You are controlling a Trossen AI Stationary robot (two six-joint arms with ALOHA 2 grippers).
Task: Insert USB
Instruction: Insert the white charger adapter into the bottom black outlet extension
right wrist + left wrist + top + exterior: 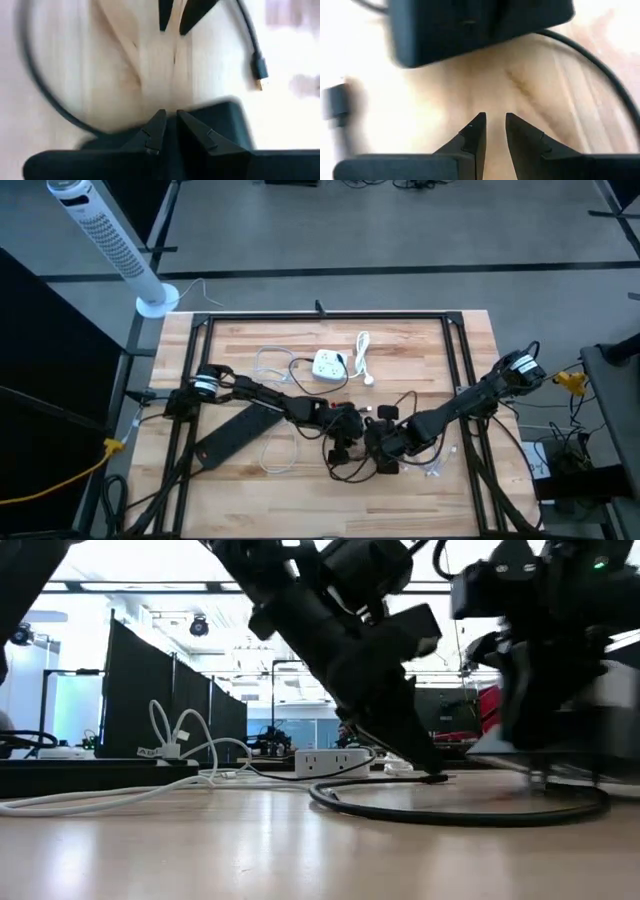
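A black cable (250, 35) ends in a metal USB plug (260, 80) that lies flat on the wood. Its loop (450, 812) curls round the table's middle. A black box (220, 120) lies on the table under my right gripper (170, 116), whose fingers are almost together and point steeply down at it. My left gripper (495, 120) hovers over bare wood facing the box (470, 30), its fingers a narrow gap apart with nothing between them. Its tips (172, 22) show opposite in the right wrist view. Both grippers meet near the table's middle (365, 435). My right gripper comes at the black box's top edge (200, 112) from above, slanting down. The fingers themselves hide the spot, so I cannot tell whether they touch the box. The box lies on the table.
A white power strip (330, 366) and a coiled white cable (362, 355) lie toward the far edge. A long black strip (240, 432) and a loose white cable (280, 452) lie at the near left. A white tower fan (105, 240) stands off the table's far left corner.
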